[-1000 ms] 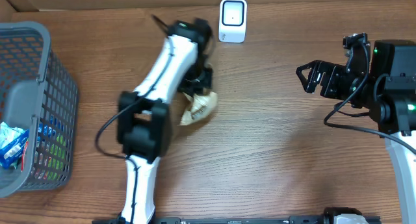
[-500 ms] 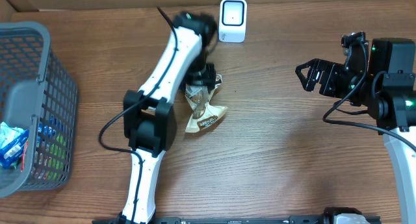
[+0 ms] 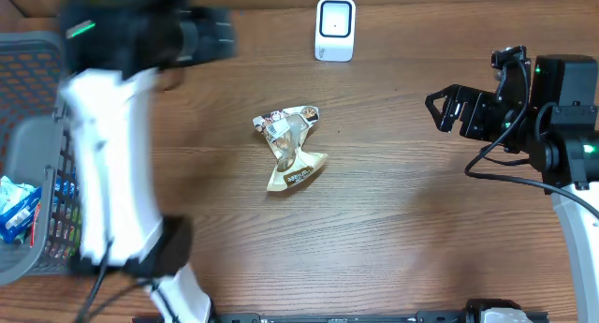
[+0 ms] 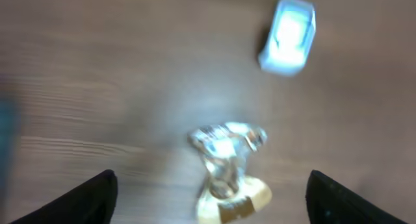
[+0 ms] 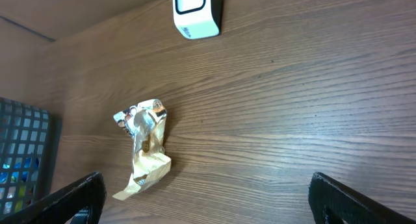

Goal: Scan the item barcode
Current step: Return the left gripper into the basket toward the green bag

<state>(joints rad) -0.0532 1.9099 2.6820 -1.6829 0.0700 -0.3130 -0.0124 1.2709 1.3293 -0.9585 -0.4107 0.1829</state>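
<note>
The item, a crumpled gold and clear snack packet (image 3: 292, 151), lies loose on the wooden table in front of the white barcode scanner (image 3: 335, 28). My left gripper (image 3: 217, 40) is motion-blurred at the back left, lifted away from the packet. In the left wrist view its black fingers stand wide open (image 4: 211, 177), with the packet (image 4: 227, 169) and scanner (image 4: 288, 36) far below. My right gripper (image 3: 449, 112) hangs open at the right, well clear. Its view shows the packet (image 5: 146, 149) and scanner (image 5: 195, 13) ahead of the open gripper (image 5: 207, 182).
A grey mesh basket (image 3: 28, 140) with several colourful packets stands at the table's left edge, partly under the blurred left arm. The basket's corner (image 5: 23, 152) shows in the right wrist view. The right arm's base sits at the front edge, right of centre.
The left gripper opened and let go of the packet, which now lies on the table. The left arm swung up and to the left. The right arm has not moved.
</note>
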